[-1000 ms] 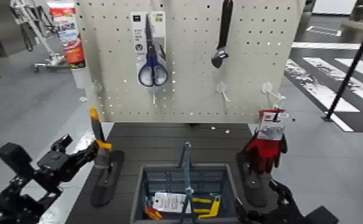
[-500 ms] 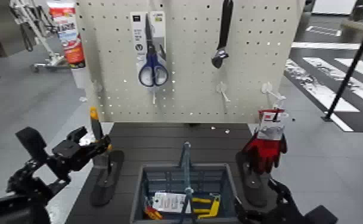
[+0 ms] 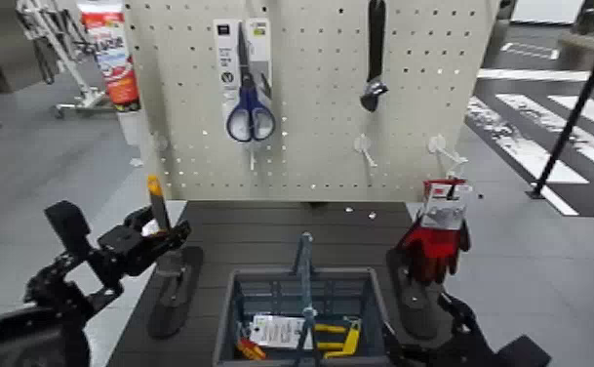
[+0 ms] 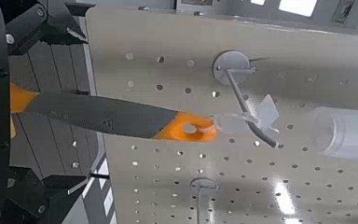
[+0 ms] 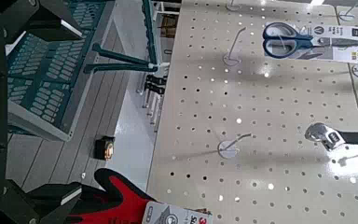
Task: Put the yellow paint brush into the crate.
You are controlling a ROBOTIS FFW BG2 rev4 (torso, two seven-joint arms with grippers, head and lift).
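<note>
The yellow paint brush [image 3: 156, 207] hangs from a pegboard hook at the left, orange tip up. My left gripper [image 3: 167, 240] is at its lower handle, with open jaws on either side of it. In the left wrist view the dark handle [image 4: 103, 112] with its orange tip runs out from between the spread fingers [image 4: 26, 26]. The grey-blue crate [image 3: 237, 293] with its tall bar handle [image 3: 305, 259] stands at the front middle, to the right of the brush. My right gripper [image 3: 456, 327] is open and parked low at the front right.
The crate holds a white-labelled pack [image 3: 276, 330], a yellow tool [image 3: 339, 339] and a red item. A pegboard [image 3: 310, 166] behind carries scissors [image 3: 249, 98], a wrench [image 3: 373, 59] and bare hooks. Red gloves [image 3: 435, 239] hang on a stand at the right.
My left arm has moved right and forward, bringing its gripper up around the brush's lower handle. The wrench on the pegboard has shifted slightly. The right arm has not moved.
</note>
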